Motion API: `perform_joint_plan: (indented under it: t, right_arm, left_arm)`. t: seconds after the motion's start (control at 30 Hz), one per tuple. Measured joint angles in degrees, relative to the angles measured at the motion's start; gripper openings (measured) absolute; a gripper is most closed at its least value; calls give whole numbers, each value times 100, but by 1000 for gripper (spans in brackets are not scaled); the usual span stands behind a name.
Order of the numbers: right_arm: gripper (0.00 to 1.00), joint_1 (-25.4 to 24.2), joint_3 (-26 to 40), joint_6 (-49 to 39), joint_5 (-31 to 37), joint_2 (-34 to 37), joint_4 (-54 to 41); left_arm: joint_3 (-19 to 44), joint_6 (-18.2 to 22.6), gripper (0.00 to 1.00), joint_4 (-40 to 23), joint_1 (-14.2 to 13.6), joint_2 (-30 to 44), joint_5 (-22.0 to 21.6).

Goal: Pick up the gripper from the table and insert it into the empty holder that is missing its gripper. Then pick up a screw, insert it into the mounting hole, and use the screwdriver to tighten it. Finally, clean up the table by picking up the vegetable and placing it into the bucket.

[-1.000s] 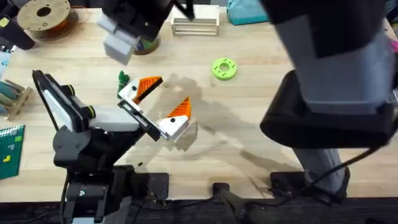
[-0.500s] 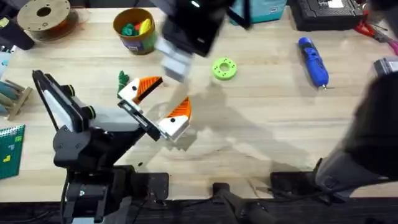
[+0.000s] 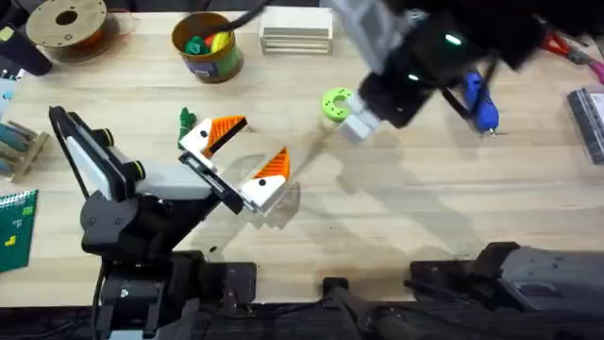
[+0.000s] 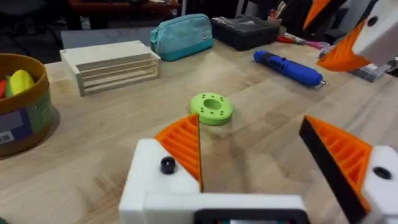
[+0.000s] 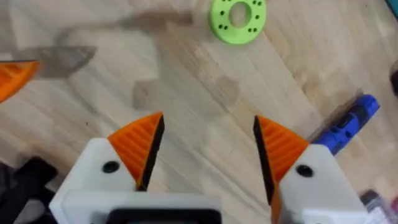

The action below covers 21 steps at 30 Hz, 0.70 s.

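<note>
Landmark: lime-green disc (image 3: 340, 104) on the pale wooden table (image 3: 425, 217).

Far left of disc: brown spool (image 3: 66, 24) at the table's back corner. Left of disc, toward the back edge: bucket (image 3: 208, 45), green and yellow toys inside. Left of disc, nearer the front: left gripper (image 3: 241, 156), jaws apart, nothing between. Just beside the disc, on its right: right gripper (image 5: 208, 152), jaws apart, empty. Farther right: blue screwdriver (image 3: 477, 94) lying flat.
</note>
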Motion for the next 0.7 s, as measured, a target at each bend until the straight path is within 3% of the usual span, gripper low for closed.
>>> perform_joint_plan:
  t: [0.1,0.23,0.47,0.7]
  right_arm:
    - [857,-401,-656,121,-298,-681,436]
    - [922,-1126,-771,202,-562,-1136,581]
    - [931,-2550,-776,-213,-1436,-1163,634]
    - [931,-3555,-754,-640,-2032,-1164,639]
  left_arm:
    - [0,1,973,0,0,0,0]
    - [0,2,973,0,0,0,0]
    - [0,2,972,0,0,0,0]
    - [0,2,972,0,0,0,-2]
